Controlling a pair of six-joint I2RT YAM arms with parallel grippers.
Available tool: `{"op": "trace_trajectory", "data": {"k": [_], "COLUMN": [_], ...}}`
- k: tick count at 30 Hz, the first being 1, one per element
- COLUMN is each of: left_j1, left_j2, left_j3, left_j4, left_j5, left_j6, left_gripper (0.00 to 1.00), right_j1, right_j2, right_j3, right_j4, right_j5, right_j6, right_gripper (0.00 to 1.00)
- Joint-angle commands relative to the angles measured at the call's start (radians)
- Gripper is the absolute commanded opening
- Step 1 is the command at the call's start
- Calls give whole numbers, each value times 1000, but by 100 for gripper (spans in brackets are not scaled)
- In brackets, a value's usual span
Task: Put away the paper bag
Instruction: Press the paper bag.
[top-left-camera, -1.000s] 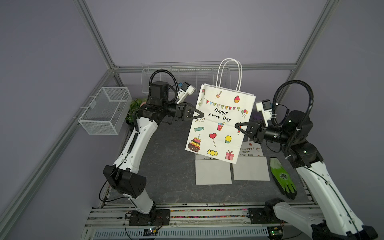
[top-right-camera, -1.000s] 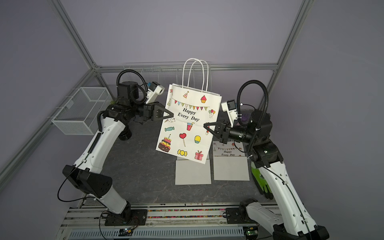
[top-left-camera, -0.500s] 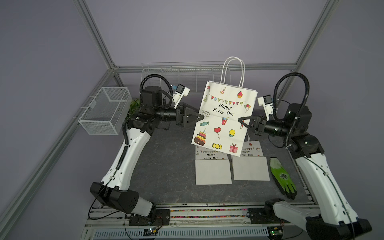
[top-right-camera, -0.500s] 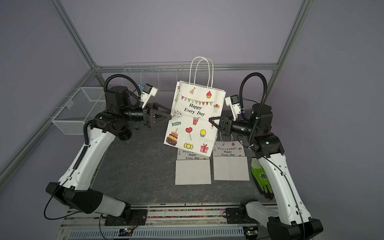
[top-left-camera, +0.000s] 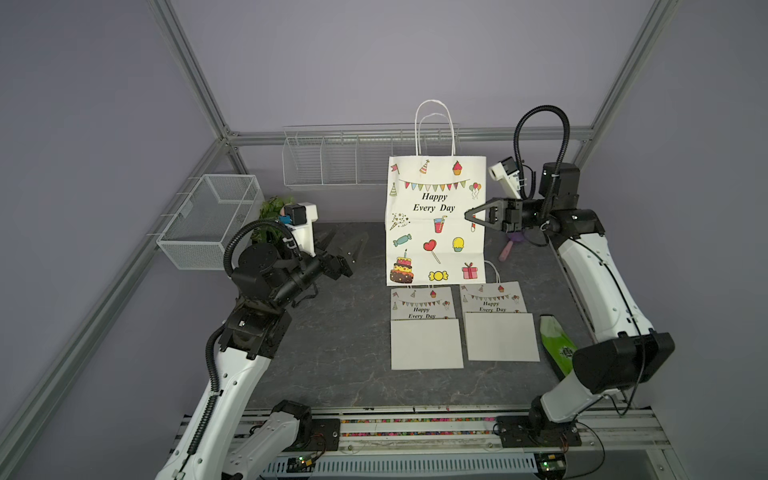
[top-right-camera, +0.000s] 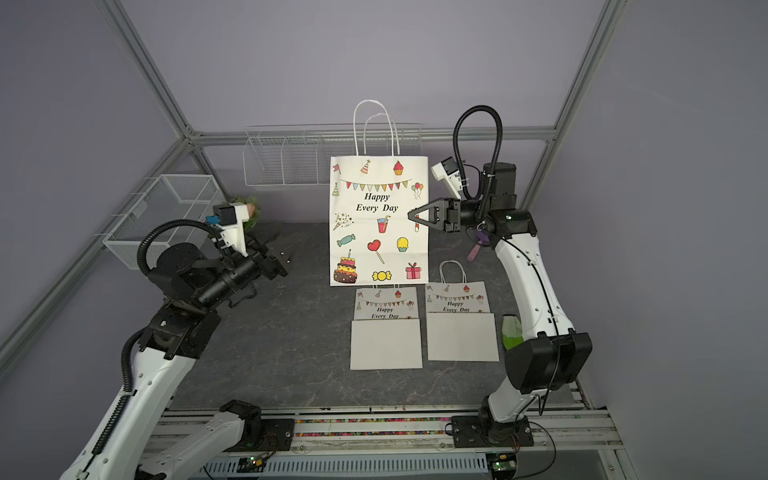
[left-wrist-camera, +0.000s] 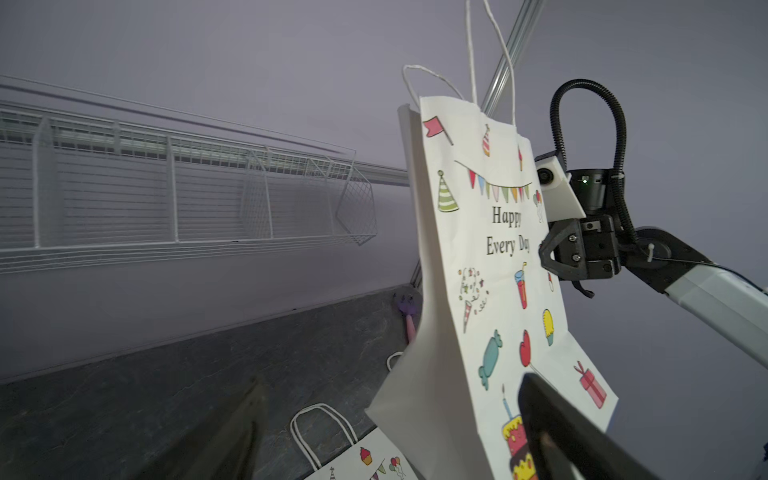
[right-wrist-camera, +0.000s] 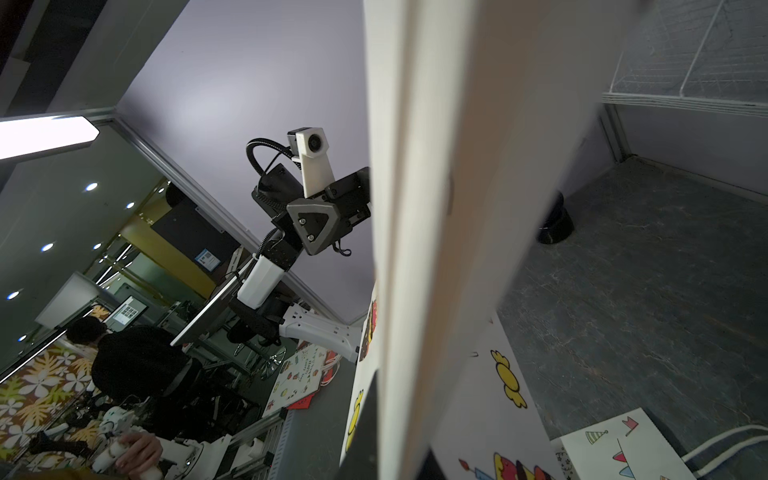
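The paper bag (top-left-camera: 436, 232) (top-right-camera: 376, 232) is white with party drawings, "Happy Every Day" and white cord handles. It hangs upright over the middle of the table in both top views. My right gripper (top-left-camera: 468, 216) (top-right-camera: 411, 216) is shut on the bag's right edge about halfway up. In the right wrist view that edge (right-wrist-camera: 432, 208) runs between the dark fingers (right-wrist-camera: 368, 415). My left gripper (top-left-camera: 345, 249) (top-right-camera: 280, 249) stands open, well to the left of the bag and apart from it. In the left wrist view the bag (left-wrist-camera: 498, 270) rises beyond the open fingers (left-wrist-camera: 561, 428).
Two folded paper bags (top-left-camera: 426, 332) (top-left-camera: 498, 328) lie flat in front of the hanging bag. A green glove (top-left-camera: 557, 345) lies at the right. A wire basket (top-left-camera: 212, 220) hangs on the left frame, a wire rack (top-left-camera: 332, 162) on the back wall. A pink-and-purple tool (top-left-camera: 511, 245) lies at the back right.
My left gripper opened, let go of the bag's left edge and drew back left and down. The bag swung from tilted to upright in the right gripper.
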Motion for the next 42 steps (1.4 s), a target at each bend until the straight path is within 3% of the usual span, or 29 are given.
{"op": "trace_trajectory", "data": {"k": [1, 4, 9, 11, 19, 22, 25, 29, 32, 37, 42], "left_j1": [66, 82, 80, 76, -23, -27, -25, -17, -2, 35, 53], "left_j2": [-35, -20, 69, 89, 69, 8, -68, -165, -200, -174, -92], "left_j3": [-89, -148, -191, -180, -146, -128, -81, -94, -116, -148, -183], "left_j4": [144, 285, 578, 646, 549, 362, 88, 24, 18, 72, 247], "left_j5": [-32, 107, 348, 431, 580, 519, 319, 119, 38, 104, 317], "left_j6": [-79, -151, -317, -361, -269, -146, 24, 65, 76, 41, -63], "left_gripper": [94, 94, 94, 94, 94, 94, 95, 95, 95, 95, 95], "right_j1": [6, 44, 138, 155, 227, 223, 218, 212, 205, 198, 199], "right_j2": [1, -10, -67, -66, -33, -27, -33, -41, -43, -42, -42], "right_j3": [59, 51, -28, -10, 117, 117, 116, 108, 110, 115, 117], "right_j4": [-80, 25, 436, 441, 404, 532, 551, 551, 548, 548, 542], "right_j5": [-153, -153, -153, -153, -144, -131, -129, -125, -122, -121, -116], "right_j6": [-123, -26, 325, 352, 424, 555, 573, 572, 572, 573, 568], "right_gripper": [7, 7, 7, 7, 7, 7, 6, 7, 7, 7, 7]}}
